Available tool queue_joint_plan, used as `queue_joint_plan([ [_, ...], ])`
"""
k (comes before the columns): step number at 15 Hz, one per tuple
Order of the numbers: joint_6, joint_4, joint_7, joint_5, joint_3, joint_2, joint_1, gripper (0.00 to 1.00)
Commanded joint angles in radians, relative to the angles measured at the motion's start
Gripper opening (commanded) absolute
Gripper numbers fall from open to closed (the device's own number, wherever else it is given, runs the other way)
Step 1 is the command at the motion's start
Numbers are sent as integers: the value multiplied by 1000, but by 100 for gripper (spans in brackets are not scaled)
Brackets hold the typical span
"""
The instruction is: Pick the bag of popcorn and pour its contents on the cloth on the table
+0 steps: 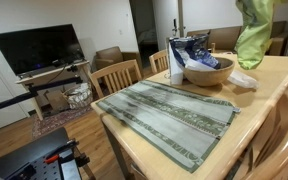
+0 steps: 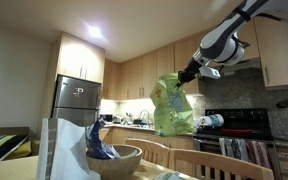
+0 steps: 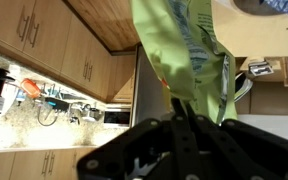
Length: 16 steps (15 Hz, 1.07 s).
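Green bag of popcorn (image 1: 254,35), pinched in your gripper (image 2: 188,74), hangs at two o'clock from the cloth (image 1: 169,115); pouring there would likely miss.

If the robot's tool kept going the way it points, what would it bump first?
The tool holds the green bag, so that comes first; beyond it, probably the table, but depth is unclear.

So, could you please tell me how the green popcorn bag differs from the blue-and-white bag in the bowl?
Colour: the bag of popcorn is lime-green with orange-red lettering, while the blue-and-white bag is just that. Pose: the bag of popcorn hangs in the air, held by the gripper; the blue-and-white bag sits in a bowl on the table. Size: the bag of popcorn looks larger. Both look like crinkly snack bags.
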Motion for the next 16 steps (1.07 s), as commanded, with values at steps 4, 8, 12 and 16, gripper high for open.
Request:
queue_joint_plan([
  [4, 0, -97, -293, 119, 162, -31, -169, 0],
  [8, -37, -123, -445, 174, 233, -36, -272, 0],
  [12, -132, -140, -632, 288, 333, -58, -381, 0],
  [16, -212, -158, -843, 476, 433, -112, -449, 0],
])
